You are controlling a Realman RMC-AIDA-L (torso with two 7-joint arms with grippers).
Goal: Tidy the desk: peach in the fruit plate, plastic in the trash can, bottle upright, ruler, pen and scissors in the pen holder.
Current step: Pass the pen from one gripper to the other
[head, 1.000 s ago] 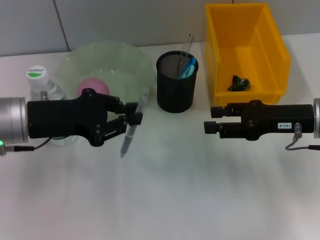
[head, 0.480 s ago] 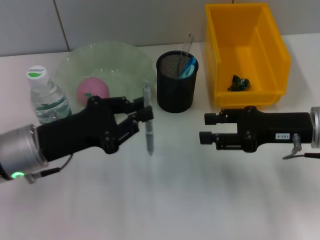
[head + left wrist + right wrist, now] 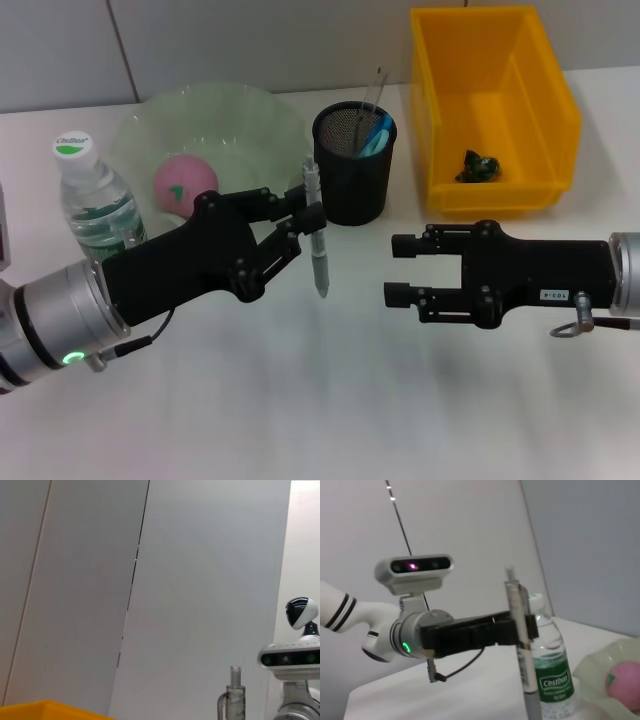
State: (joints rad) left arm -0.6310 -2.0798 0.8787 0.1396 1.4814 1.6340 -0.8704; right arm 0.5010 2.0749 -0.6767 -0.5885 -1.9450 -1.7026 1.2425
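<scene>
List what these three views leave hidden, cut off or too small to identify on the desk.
- Small dark item in the yellow bin, head view: too small to identify.
- Pen holder contents, head view: its mesh wall hides all but the tops.
- Pen, left wrist view: cut off by the picture's edge.
- Bottle base, head view: hidden behind the left arm.

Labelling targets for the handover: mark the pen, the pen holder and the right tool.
pen [image 3: 317, 243], head view, mid-barrel below the grip.
pen holder [image 3: 349, 190], head view, front mesh wall.
right tool [image 3: 393, 269], head view, midway between its open fingertips.
</scene>
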